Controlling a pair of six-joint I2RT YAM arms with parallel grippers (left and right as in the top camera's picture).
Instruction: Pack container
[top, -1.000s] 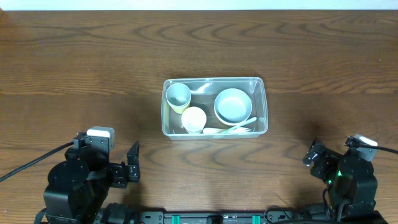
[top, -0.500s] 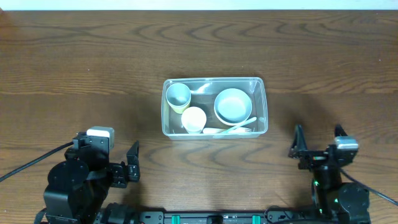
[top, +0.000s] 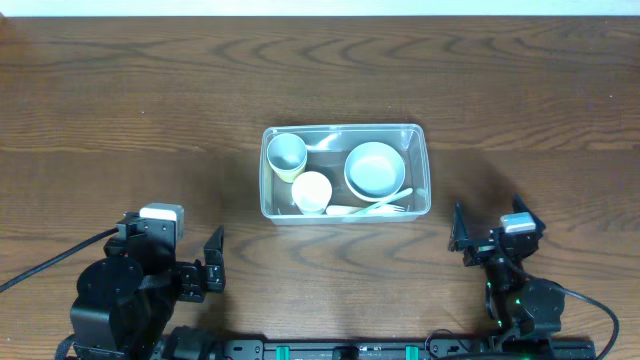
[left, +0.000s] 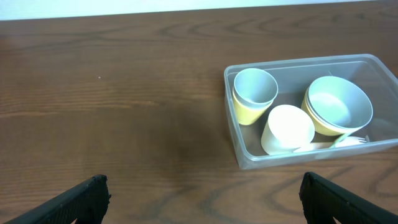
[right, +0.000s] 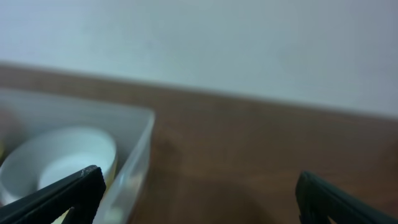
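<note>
The clear container (top: 340, 129) sat in the middle of the table (top: 120, 100), holding a yellow cup (top: 286, 155), a white cup (top: 311, 191), a bowl (top: 374, 169) and utensils (top: 370, 208). Fingers of the left gripper (left: 204, 180) and right gripper (top: 490, 225) stood wide, holding nothing.

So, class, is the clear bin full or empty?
Partly full: a yellow cup, a white cup, a bowl and cutlery sit inside the bin.

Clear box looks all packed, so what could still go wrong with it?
The open right gripper sits close to the container's right end, so a careless swing might bump it. The cutlery lies loose beside the bowl, along the front wall, with one end angled up, so it could shift or slip out if the box is jolted.
</note>
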